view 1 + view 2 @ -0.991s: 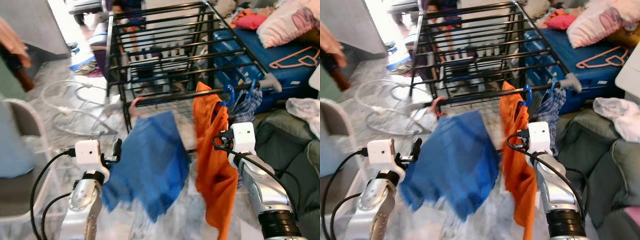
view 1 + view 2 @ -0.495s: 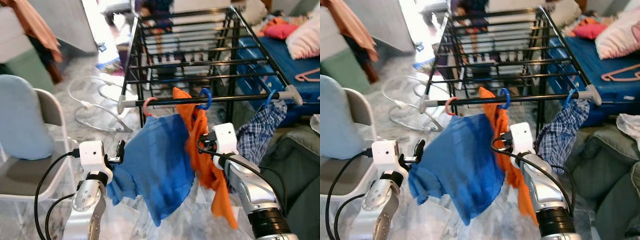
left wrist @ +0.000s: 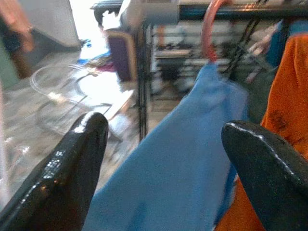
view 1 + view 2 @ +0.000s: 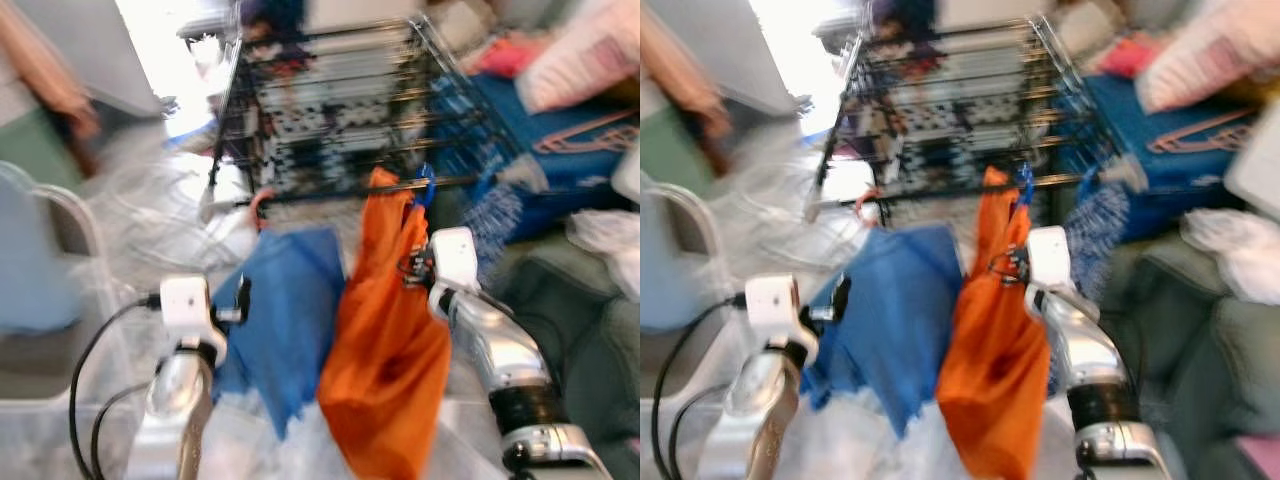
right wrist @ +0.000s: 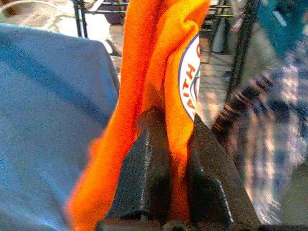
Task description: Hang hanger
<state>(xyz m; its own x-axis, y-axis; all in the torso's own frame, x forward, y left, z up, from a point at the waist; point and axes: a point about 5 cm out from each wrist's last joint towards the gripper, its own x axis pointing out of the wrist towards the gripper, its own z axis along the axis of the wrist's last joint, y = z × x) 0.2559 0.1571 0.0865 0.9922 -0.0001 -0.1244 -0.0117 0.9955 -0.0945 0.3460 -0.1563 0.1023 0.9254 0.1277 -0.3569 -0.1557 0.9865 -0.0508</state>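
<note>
Meanwhile, blue hanger [image 4: 427,190] inside orange shirt [image 4: 385,340]

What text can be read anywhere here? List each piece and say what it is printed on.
"ITH": partial letters on a white round print on the orange shirt, pinched between the right gripper fingers; the rest is folded out of sight.
No other text is legible; the head views are blurred.

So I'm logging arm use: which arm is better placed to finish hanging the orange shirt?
Right. Its gripper is already shut on the orange shirt by the rack rail; the left gripper is open beside the blue shirt.
</note>
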